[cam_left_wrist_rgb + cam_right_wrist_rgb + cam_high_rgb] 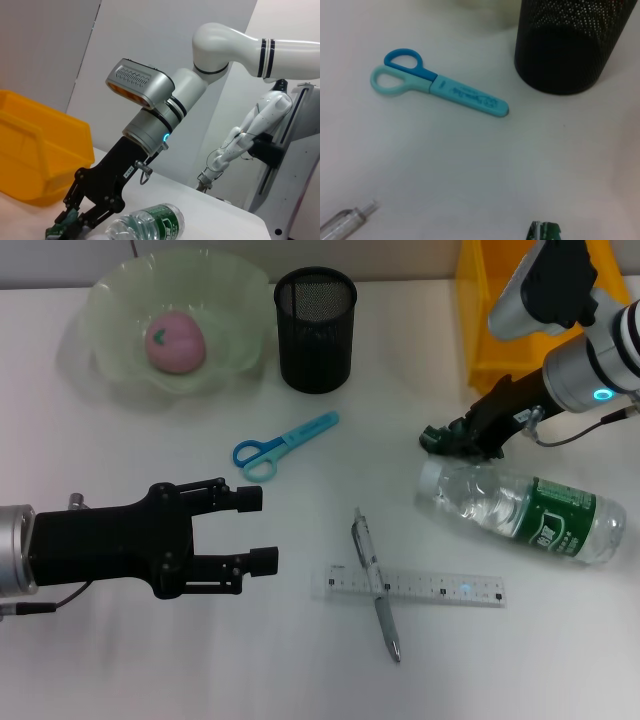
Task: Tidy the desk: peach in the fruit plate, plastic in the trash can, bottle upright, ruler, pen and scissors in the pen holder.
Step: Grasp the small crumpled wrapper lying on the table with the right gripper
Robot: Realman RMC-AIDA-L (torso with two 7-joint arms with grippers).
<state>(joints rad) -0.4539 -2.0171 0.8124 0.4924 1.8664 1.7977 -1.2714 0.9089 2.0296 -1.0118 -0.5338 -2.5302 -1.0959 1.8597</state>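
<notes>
Pale room, white panels

Grey-white wall panels (65,60) stand behind the work area, meeting at angled seams; a white wall (300,20) runs beyond, under soft even light.

Pale grey wall strip (40,265) beyond tabletop (150,660) far edge, 12 o'clock in head view. Left wrist view: grey and white flat wall panels (45,45) behind; white jointed robot arm (260,125) far off, mounted against grey upright metal frame (300,165), black bracket (267,150) between them.
</notes>
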